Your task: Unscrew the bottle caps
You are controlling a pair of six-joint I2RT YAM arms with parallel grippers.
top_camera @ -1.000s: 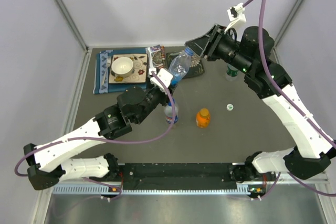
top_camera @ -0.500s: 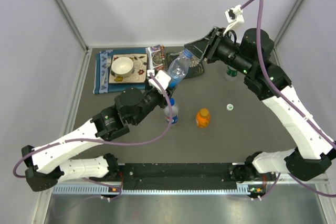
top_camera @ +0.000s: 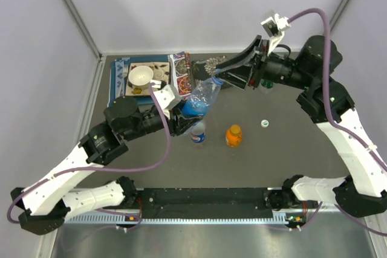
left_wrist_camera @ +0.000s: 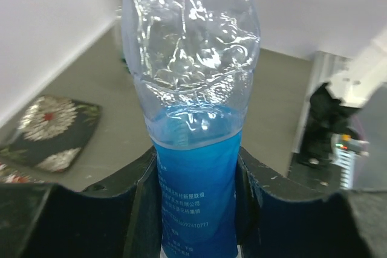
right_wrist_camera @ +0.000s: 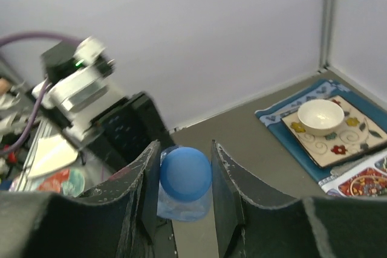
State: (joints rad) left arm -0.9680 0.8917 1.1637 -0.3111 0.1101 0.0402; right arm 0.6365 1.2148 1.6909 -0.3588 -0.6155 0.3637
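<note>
The blue-tinted bottle (top_camera: 201, 96) is held tilted above the table. My left gripper (top_camera: 180, 117) is shut on its lower, blue-filled body (left_wrist_camera: 196, 179), with a finger pressed on each side. My right gripper (top_camera: 222, 78) is closed on its blue cap (right_wrist_camera: 185, 173), which sits between both fingers. The clear bottle with the blue-red label (top_camera: 198, 132) stands on the table just below the held bottle. The short orange bottle (top_camera: 234, 135) stands to its right. The green-labelled bottle (top_camera: 265, 83) is mostly hidden behind my right arm.
A small white loose cap (top_camera: 264, 124) lies right of the orange bottle. A white bowl (top_camera: 141, 76) on a patterned plate and blue mat (top_camera: 118, 86) sits at the back left; it shows in the right wrist view (right_wrist_camera: 321, 116). Patterned mats lie beside it.
The left arm drew back, carrying the bottle toward me. The right arm drew back with it, with its gripper staying at the cap.
</note>
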